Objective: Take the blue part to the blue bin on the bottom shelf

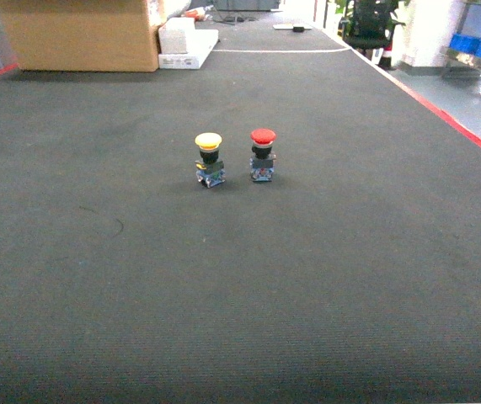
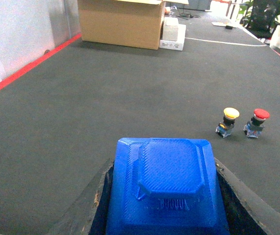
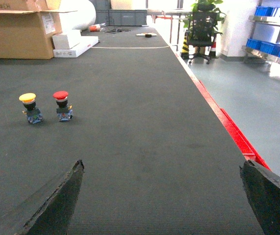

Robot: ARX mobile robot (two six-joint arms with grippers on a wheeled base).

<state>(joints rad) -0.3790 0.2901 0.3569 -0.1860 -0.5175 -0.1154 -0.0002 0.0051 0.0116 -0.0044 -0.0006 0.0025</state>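
The blue part (image 2: pixel 166 186), a ribbed plastic block with a raised octagonal top, fills the bottom of the left wrist view. My left gripper (image 2: pixel 163 166) is shut on it, with a dark finger pressed against each side. In the right wrist view my right gripper (image 3: pixel 162 165) is open over bare dark mat, with nothing between its fingers. Neither gripper shows in the head view. Blue bins (image 3: pixel 268 48) sit on a steel rack at the far right, across the floor. I cannot tell which level is the bottom shelf.
Two push-buttons stand mid-mat, one yellow-capped (image 1: pixel 209 158) and one red-capped (image 1: pixel 262 154). A cardboard box (image 1: pixel 84 34) and white boxes (image 1: pixel 185 42) sit at the far end. A red strip (image 1: pixel 451 118) marks the mat's right edge. A black chair (image 3: pixel 201 29) stands beyond.
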